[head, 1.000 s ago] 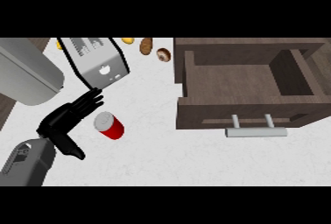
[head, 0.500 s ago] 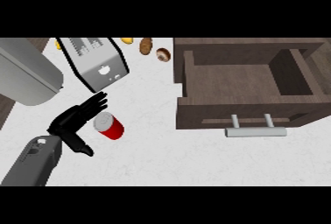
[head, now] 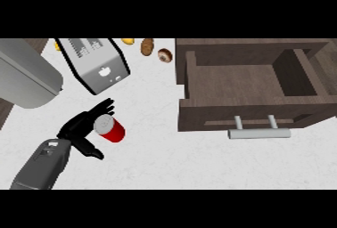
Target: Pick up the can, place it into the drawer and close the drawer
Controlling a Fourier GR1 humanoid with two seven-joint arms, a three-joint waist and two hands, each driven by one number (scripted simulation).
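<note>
A red can (head: 112, 130) with a silver top stands on the white counter (head: 171, 160), left of centre. My left hand (head: 77, 128) is right beside it on its left. The straight fingers (head: 103, 108) reach past the can's far side and the thumb (head: 92, 152) points out on its near side. The hand is open and touches or nearly touches the can; I cannot tell which. The brown wooden drawer (head: 197, 111) stands pulled open at the right, its inside bare. A silver bar handle (head: 259, 133) is on its front. My right hand does not show.
A silver toaster (head: 99, 64) lies just beyond the hand. A big grey appliance (head: 26, 75) fills the left edge. Some small brown and yellow foods sit at the back, near the drawer's far left corner.
My left hand has slid right and a little nearer to the can, and its fingers now flank it. The can and drawer have not moved.
</note>
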